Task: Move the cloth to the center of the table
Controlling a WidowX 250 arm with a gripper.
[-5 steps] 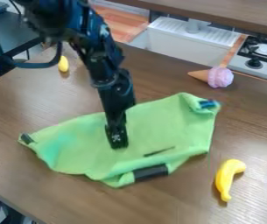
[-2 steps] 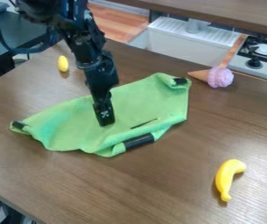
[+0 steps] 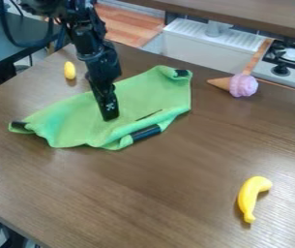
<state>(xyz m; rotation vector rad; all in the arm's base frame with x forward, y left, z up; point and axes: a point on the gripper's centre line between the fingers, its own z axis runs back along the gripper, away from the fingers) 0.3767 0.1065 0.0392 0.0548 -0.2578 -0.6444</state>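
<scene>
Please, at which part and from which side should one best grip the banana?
Probably best at the middle of the banana, coming from straight above and closing across its narrow width. It lies flat on the table, long and slightly curved, with both long sides exposed.

Beneath the jaws we identify matt, creased fabric on the cloth (image 3: pixel 156 92), around them smooth, wood-grained table (image 3: pixel 143 193) surface with low sheen, and nearer the camera a smooth, plastic-looking yellow banana (image 3: pixel 248 196).
</scene>
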